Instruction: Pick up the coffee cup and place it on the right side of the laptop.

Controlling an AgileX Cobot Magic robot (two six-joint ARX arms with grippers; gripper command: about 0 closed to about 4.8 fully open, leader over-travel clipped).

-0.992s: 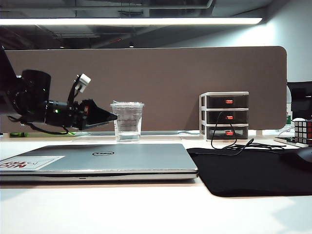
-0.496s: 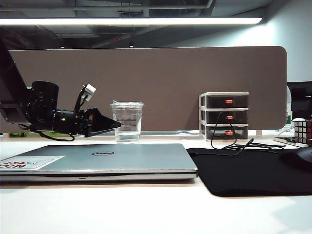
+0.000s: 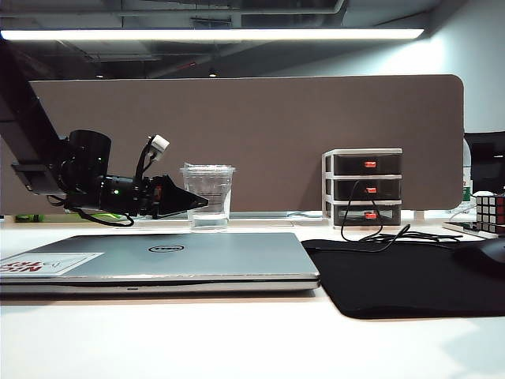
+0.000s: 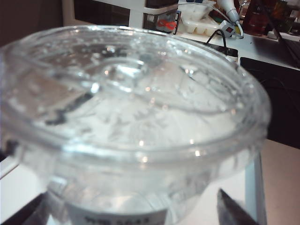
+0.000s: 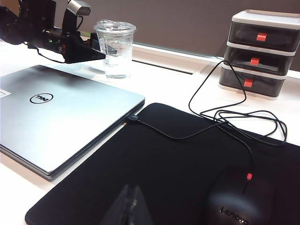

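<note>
The coffee cup (image 3: pixel 210 197), clear plastic with a flat lid and a little liquid, stands on the white desk just behind the closed silver laptop (image 3: pixel 197 257). My left gripper (image 3: pixel 197 202) reaches in level from the left, open, its dark fingertips at the cup's lower half. In the left wrist view the cup (image 4: pixel 136 117) fills the picture, and my left gripper (image 4: pixel 133 218) has a finger on either side of it with a gap showing. My right gripper (image 5: pixel 131 206) is shut with nothing in it, low over the black mat (image 5: pixel 187 173).
A black mat (image 3: pixel 410 272) lies right of the laptop, with a black mouse (image 5: pixel 239 197) and its looping cable (image 5: pixel 234 117) on it. A small three-drawer unit (image 3: pixel 363 188) stands behind it. A Rubik's cube (image 3: pixel 491 212) sits at the far right. A brown partition (image 3: pixel 316 118) closes the back.
My left arm has moved right and slightly down towards the cup. Its open fingertips, which were left of the cup, now overlap the cup's side. The cup and the right arm have not moved.
</note>
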